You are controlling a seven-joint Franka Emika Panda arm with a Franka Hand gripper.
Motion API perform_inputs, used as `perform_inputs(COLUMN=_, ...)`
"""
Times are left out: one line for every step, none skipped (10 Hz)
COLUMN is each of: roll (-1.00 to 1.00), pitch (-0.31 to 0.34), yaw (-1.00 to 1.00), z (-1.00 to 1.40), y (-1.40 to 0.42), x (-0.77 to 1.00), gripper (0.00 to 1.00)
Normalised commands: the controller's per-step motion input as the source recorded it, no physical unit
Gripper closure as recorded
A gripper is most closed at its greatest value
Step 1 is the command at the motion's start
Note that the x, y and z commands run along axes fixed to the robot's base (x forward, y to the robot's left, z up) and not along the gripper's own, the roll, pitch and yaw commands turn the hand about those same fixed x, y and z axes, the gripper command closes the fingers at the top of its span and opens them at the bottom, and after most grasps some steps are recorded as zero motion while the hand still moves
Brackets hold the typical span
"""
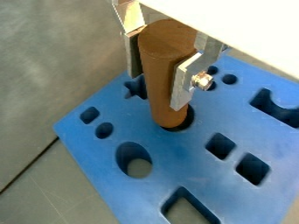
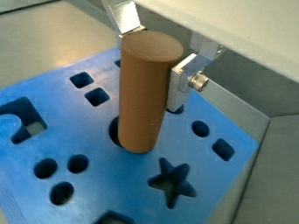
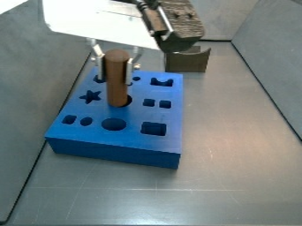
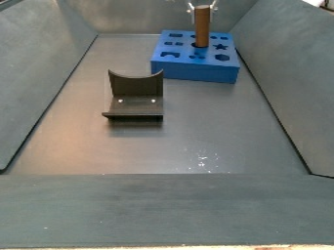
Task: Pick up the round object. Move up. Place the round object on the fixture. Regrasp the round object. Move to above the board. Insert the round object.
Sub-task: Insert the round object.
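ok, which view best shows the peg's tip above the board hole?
A wrist view: the round object, held by the gripper, is just above a round hole in the board. The side views show it smaller.

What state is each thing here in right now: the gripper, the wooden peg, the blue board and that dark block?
gripper: over the board, shut on the round object.
round object: upright, lower end just above a round hole of the board.
board: flat on the floor, holes empty.
fixture: on the floor apart from the board, holding nothing.
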Motion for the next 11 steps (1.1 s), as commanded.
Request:
perform_inputs(roll=-0.4, pitch=0.0, yaw=-0.12, z=0.0, y=0.15, x=0.22, gripper=1.0)
perform_inputs(roll=-0.31, pitch=0.0, yaw=0.0, z=0.0, y=0.17, x=0.0, gripper=1.0)
perform_inputs(roll=-0.01, pitch=-0.077, yaw=0.0, z=0.0, y=0.01, x=-0.07, gripper=1.0)
perform_inputs(roll=-0.21, pitch=-0.04, yaw=0.0, z=-0.12, y=0.09, x=-0.03, gripper=1.0)
perform_inputs(roll=-0.76, pitch=0.0, yaw=0.0, z=-0.37, y=0.18, x=0.01, gripper=1.0)
perform_inputs(roll=-0.73, pitch=0.009, yaw=-0.01, z=-0.48, y=0.27, x=-0.01, gripper=1.0)
perform_inputs(roll=0.0, pitch=0.0, yaw=0.0, z=0.0, y=0.0, x=-0.02, gripper=1.0)
perform_inputs(roll=0.1, pitch=-0.054, yaw=0.0, z=-0.05, y=-0.03, x=-0.07, gripper=1.0)
perform_inputs(roll=0.25, pitch=-0.186, yaw=0.0, z=-1.0, y=-0.09, x=-0.46, gripper=1.0)
perform_inputs(roll=0.04, pitch=-0.091, yaw=0.01, z=-1.0, y=-0.05, x=-0.44, gripper=1.0)
perform_inputs(roll=0.0, pitch=-0.04, yaw=0.02, z=-1.0, y=0.0, x=-0.36, gripper=1.0)
